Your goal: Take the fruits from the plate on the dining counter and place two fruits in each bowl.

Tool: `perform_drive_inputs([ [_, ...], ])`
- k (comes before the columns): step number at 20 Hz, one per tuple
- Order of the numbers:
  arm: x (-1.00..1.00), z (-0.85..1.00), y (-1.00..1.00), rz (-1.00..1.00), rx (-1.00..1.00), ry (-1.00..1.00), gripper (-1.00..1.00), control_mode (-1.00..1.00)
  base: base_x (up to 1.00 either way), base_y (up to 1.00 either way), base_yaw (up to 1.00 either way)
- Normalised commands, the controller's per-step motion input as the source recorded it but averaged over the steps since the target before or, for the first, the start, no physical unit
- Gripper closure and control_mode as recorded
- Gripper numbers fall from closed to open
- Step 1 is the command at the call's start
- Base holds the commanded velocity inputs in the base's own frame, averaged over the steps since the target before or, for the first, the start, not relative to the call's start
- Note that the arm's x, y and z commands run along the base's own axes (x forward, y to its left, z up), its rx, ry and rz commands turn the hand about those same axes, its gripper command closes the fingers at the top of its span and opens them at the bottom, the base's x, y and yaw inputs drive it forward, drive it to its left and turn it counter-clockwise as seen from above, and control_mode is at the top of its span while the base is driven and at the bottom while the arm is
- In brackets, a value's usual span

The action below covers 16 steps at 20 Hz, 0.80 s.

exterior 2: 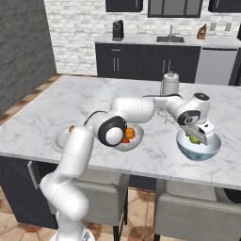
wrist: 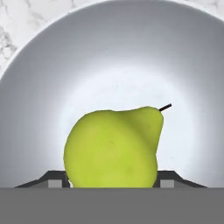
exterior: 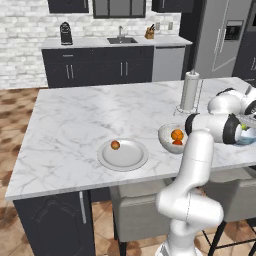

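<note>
The marble worktop (exterior: 75, 125) carries the plate (exterior: 131, 159), with one brownish-red fruit (exterior: 115, 145) on its left part. Just right of the plate stands the speckled bowl (exterior: 167, 137), holding an orange fruit (exterior: 177, 134) and a red-orange fruit (exterior: 177, 142). Farther right sits the light blue bowl (exterior 2: 198, 149). The gripper (exterior 2: 200, 137) reaches down into it, its jaws pinching the yellow-green pear (wrist: 114, 146) from both sides. The pear sits between the fingertips (wrist: 55, 181), above the bowl's pale inside, its stem pointing up and to the right in the hand view.
</note>
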Motion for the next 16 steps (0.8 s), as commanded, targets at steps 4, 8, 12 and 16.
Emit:
perform_drive_inputs([
  [4,0.30,-0.16,0.00,-0.08,0.00,0.03,1.00,-1.00,0.00,0.00,0.00],
  [8,0.30,-0.12,-0.07,-0.03,0.00,0.08,1.00,-1.00,0.00,0.00,0.00],
  [12,0.20,-0.02,-0.12,0.00,0.00,0.07,1.00,-1.00,0.00,0.00,0.00],
  [16,0.10,-0.06,-0.08,0.00,0.00,0.05,1.00,-1.00,0.00,0.00,0.00],
])
